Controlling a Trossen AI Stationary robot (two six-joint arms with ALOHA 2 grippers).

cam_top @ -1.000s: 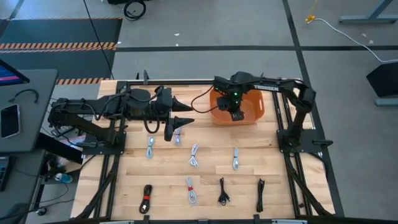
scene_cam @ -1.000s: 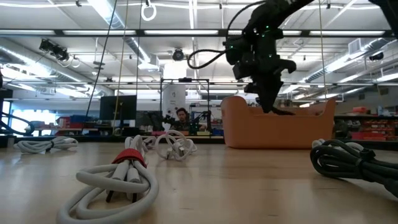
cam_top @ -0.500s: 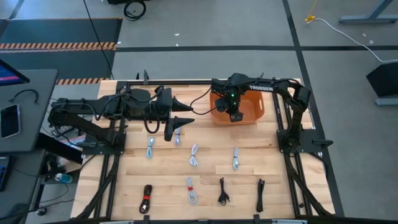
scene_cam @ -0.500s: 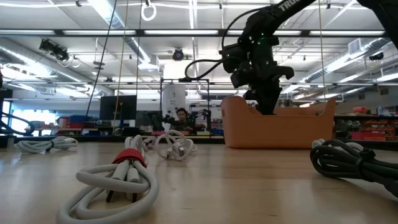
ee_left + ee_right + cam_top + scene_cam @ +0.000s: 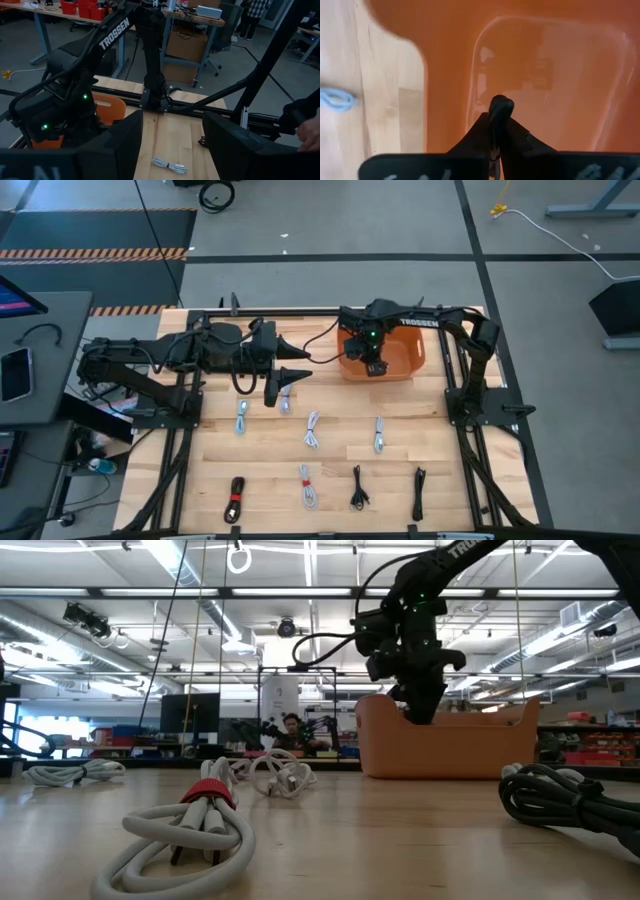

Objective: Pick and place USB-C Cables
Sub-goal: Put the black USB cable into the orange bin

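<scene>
High cam looks straight down on my whole pale wooden slat table (image 5: 330,465), both arms in frame. Low cam sits at tabletop height, facing level across into the workshop, close to a white coiled cable bundle (image 5: 190,830). My left wrist cam looks forward across the table at my right arm. Right wrist cam points down, close, into the orange plastic bin (image 5: 545,75). All four share that bin.
</scene>
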